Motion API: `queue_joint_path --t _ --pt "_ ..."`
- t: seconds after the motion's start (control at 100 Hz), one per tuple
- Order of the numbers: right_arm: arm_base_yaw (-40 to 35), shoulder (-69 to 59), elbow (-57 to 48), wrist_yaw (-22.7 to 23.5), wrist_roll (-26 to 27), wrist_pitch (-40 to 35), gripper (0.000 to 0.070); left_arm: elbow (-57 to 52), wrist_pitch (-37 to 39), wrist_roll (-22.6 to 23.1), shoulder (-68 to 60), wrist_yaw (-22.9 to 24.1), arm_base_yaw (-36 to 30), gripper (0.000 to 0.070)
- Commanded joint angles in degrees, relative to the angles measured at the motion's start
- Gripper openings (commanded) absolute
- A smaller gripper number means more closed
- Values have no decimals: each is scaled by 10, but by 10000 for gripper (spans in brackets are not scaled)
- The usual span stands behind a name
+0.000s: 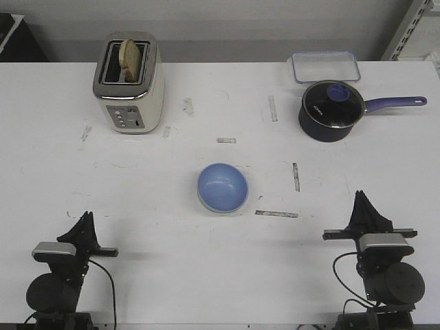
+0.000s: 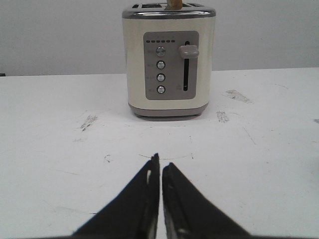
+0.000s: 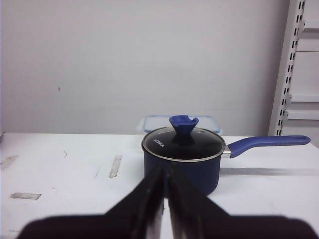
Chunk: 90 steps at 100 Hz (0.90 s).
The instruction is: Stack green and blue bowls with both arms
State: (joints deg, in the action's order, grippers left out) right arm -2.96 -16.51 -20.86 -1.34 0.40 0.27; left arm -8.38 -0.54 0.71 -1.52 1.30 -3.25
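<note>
At table centre, blue bowl [image 1: 223, 187] nested in green bowl [image 1: 240, 208], both grippers closed, empty

You can read one word: "KONKA", in white letters on the glass lid [image 3: 182, 143] of the saucepan [image 1: 331, 111] at the far right of the table. The toaster [image 2: 169, 59] at the far left has small marks beside its four round buttons, but they are too small for you to read.
</note>
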Motion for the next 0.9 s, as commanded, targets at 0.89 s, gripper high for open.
queue_joint_path --t 0.89 --pt "-1 1 -2 -2 2 6 2 77 87 -1 13 0 8 1"
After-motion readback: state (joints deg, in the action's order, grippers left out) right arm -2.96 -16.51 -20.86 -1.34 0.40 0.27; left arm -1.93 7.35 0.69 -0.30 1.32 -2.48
